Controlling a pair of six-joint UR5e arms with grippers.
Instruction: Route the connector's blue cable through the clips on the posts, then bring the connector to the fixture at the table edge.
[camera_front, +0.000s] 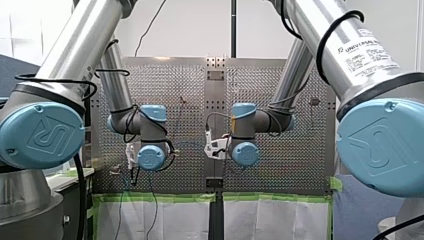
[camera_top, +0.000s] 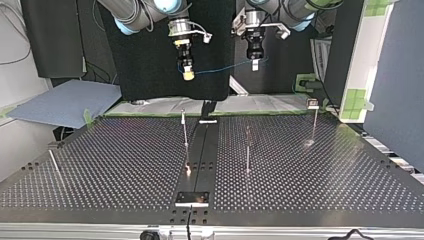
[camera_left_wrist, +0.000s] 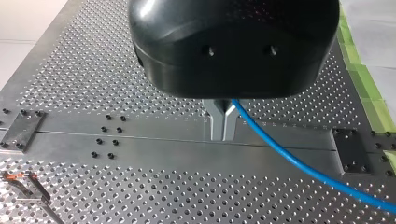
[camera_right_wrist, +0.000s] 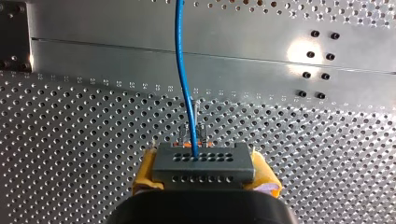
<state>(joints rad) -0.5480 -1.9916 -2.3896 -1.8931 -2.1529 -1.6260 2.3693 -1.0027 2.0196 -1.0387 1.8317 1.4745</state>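
the right wrist view is showing my right gripper (camera_right_wrist: 205, 171) pinching the connector (camera_right_wrist: 204, 161), a grey rectangular block with two rows of small holes, between its yellow pads (camera_right_wrist: 145, 173). the blue cable (camera_right_wrist: 183, 70) is leaving the block's face and running ahead over the perforated table (camera_right_wrist: 70, 140).

the left wrist view is showing what that one is not: my left gripper (camera_left_wrist: 223, 123), a glossy black housing with narrow metal fingers (camera_left_wrist: 217, 122) pressed together on the smooth cable, which is trailing away beside them.

the top view is giving both grippers at once. they are hanging well above the table with the cable sagging slightly between them. thin upright posts (camera_top: 185, 131) are standing on the table, and the flat fixture (camera_top: 192, 198) is lying at its near edge, well apart from the connector.

in the front view both grippers are mostly hiding behind the blue-capped wrist joints (camera_front: 151, 157). in the right wrist view a small metal part (camera_right_wrist: 201, 133) with an orange spot is showing just behind the connector; what it is cannot be told. the clips on the posts are too small to make out.
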